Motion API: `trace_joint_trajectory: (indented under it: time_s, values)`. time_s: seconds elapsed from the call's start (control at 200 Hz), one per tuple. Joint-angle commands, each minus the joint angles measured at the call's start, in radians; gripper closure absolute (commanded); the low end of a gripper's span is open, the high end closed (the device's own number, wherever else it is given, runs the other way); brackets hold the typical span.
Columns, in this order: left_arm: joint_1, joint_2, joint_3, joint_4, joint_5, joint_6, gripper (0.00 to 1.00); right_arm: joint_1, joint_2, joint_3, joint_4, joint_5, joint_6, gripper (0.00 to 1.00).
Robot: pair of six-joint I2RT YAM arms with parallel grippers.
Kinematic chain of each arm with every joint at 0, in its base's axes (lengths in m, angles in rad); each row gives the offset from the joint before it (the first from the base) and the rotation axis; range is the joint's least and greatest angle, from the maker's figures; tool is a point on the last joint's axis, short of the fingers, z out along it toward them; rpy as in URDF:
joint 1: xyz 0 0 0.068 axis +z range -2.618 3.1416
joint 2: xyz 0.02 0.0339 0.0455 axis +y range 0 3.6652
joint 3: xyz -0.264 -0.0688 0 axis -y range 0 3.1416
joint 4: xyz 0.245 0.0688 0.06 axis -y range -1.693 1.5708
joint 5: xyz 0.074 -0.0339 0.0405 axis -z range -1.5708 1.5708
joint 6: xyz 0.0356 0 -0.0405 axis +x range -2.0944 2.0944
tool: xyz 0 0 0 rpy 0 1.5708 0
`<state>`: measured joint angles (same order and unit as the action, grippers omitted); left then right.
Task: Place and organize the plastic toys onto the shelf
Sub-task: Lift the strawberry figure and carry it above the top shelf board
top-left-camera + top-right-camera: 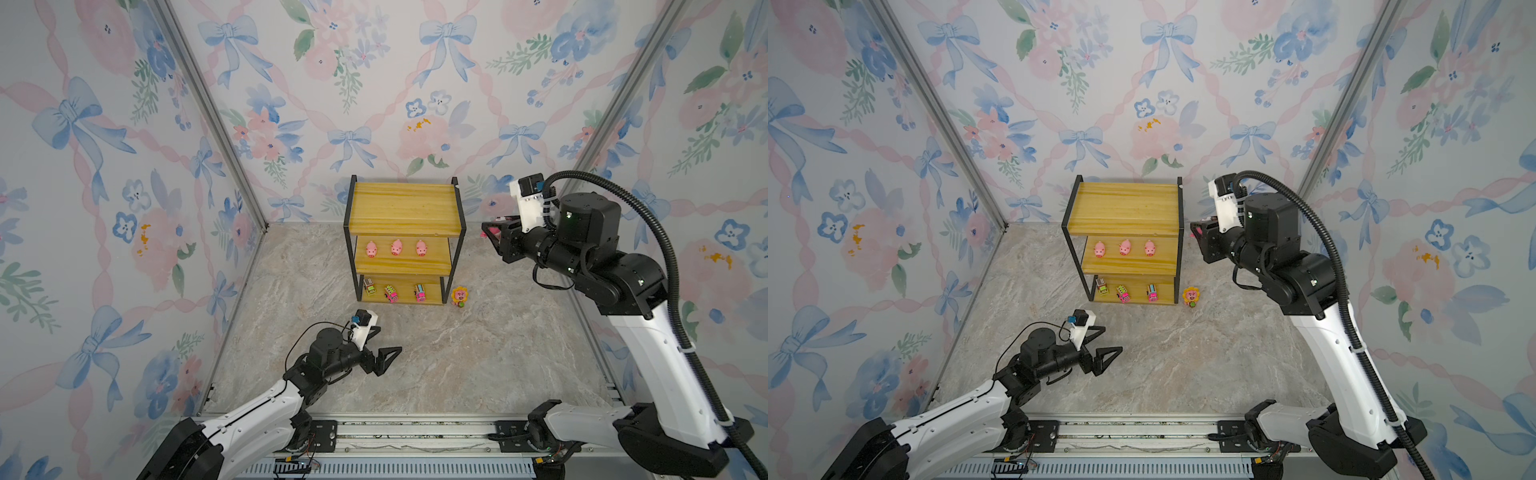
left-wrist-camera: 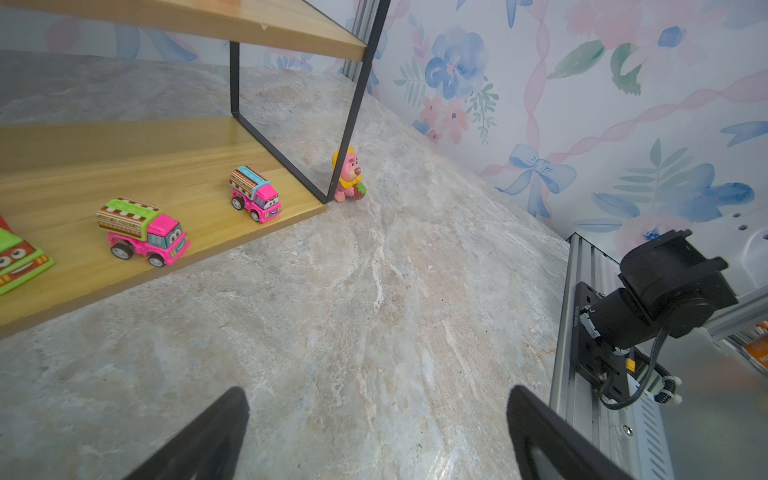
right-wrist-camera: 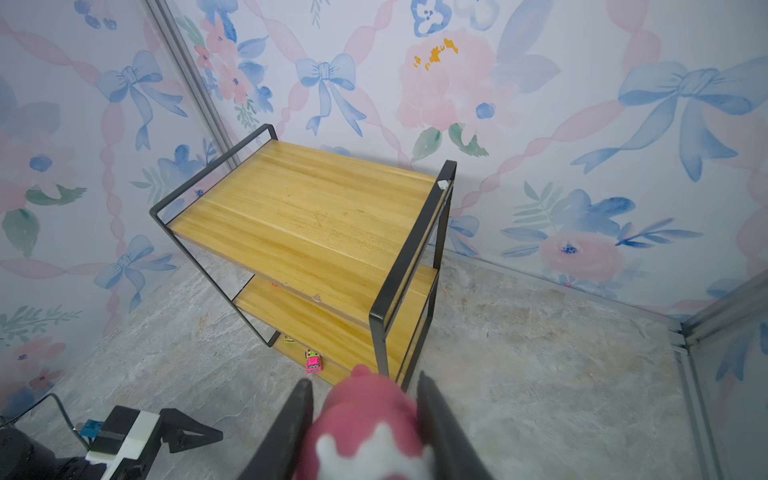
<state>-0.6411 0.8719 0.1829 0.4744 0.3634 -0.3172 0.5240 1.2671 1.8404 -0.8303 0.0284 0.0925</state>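
Bow-patterned wallpaper [image 1: 291,83] rings a marbled tabletop [image 1: 457,374]. The shelf [image 1: 405,208] stands far centre: pigs [image 1: 396,247] on its middle board, trucks [image 1: 390,293] on the bottom, top bare. Right of it the right pincer [image 3: 365,384] pinches a pink bear [image 3: 365,419]; the left pincer [image 2: 378,395] is spread, empty. A sunflower bear [image 1: 459,296] sits just right of the shelf's near foot. Both bears look light, hard and smooth: grip across the body, or they may twist.

The shelf [image 1: 402,208] is smooth wood in matt black metal.
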Motion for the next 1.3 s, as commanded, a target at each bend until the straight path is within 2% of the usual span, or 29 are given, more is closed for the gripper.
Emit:
trace_joint_trajectory:
  time_s: [0.0,0.275,0.615,0.7,0.85,1.295]
  values:
    - [-0.005,-0.022,-0.021,0.014,-0.009,0.013,0.02,0.033,0.033,0.005,0.046,0.03,0.002,0.76]
    - [-0.005,-0.043,-0.028,0.014,-0.015,0.015,0.02,0.118,0.167,0.117,0.047,0.092,-0.004,0.76]
    - [-0.005,-0.024,-0.023,0.014,-0.017,0.027,0.02,0.156,0.382,0.372,-0.046,0.234,0.046,0.74]
    - [-0.005,-0.023,-0.023,0.014,-0.018,0.03,0.02,0.154,0.48,0.471,-0.099,0.264,0.045,0.74]
    - [-0.005,-0.024,-0.027,0.014,-0.021,0.033,0.02,0.162,0.598,0.62,-0.173,0.27,0.037,0.74]
    - [-0.005,-0.038,-0.036,0.013,-0.025,0.036,0.02,0.154,0.66,0.638,-0.177,0.316,0.045,0.74]
